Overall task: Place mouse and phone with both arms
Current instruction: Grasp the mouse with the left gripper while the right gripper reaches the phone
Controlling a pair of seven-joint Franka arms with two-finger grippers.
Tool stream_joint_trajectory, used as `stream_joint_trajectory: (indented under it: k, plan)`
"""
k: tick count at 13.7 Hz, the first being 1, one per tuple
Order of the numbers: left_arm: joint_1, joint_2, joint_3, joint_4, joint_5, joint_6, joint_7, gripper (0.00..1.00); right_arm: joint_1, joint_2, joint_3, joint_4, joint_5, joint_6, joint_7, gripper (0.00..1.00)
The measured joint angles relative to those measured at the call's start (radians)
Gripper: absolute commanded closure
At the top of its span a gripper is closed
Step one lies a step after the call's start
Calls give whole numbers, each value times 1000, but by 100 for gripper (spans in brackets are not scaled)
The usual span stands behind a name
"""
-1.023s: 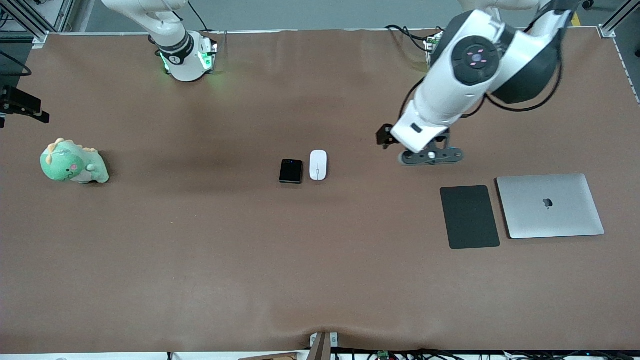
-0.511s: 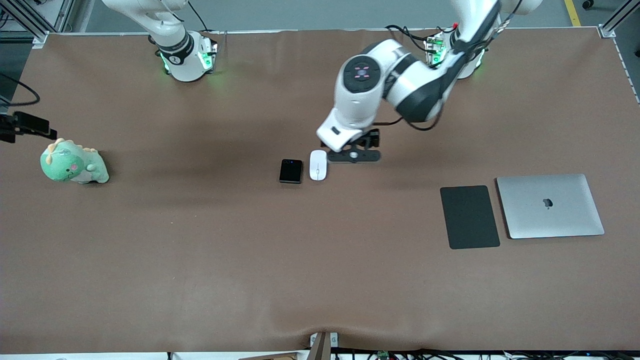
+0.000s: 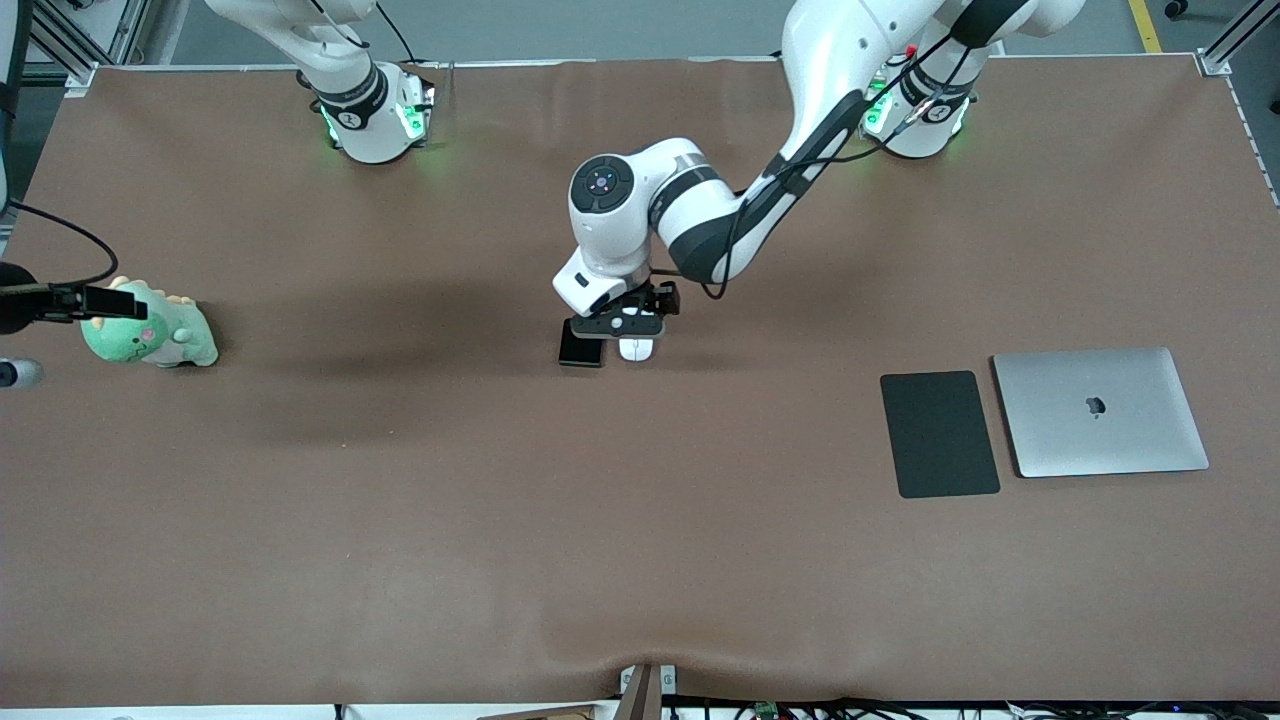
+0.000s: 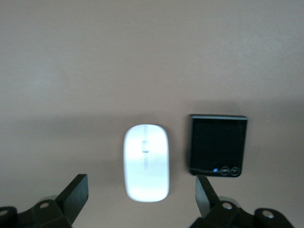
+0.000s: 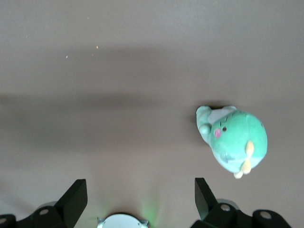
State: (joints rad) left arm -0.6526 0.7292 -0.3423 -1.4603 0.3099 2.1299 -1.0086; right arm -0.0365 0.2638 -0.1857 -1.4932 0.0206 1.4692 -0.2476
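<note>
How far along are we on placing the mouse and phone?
Nothing is placed yet: the mouse and phone lie side by side on the table. The left gripper is open over the mouse; the right gripper is open beside the green plush dinosaur. Both pickups remain.

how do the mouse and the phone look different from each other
The mouse is white and oval; the phone is black and nearly square. The mouse has a thin grey line on top; the phone has small lenses along one edge. Both lie flat side by side on the table, under the left pincer.
</note>
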Motion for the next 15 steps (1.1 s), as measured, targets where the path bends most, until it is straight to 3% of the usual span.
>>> stream_joint_trajectory:
  k: [5,9,14,15]
  plan:
    - [-10,61,9,3,26,25,-11,0,5,36,8,-2,71,9,0,0]
    - [-10,97,15,5,27,27,-14,0,53,136,19,-3,97,18,0,0]
    - [-10,129,15,5,28,29,-14,0,190,156,24,-22,152,16,125,0]
    - [-10,135,15,5,28,29,-14,5,214,157,24,-24,170,16,138,0]
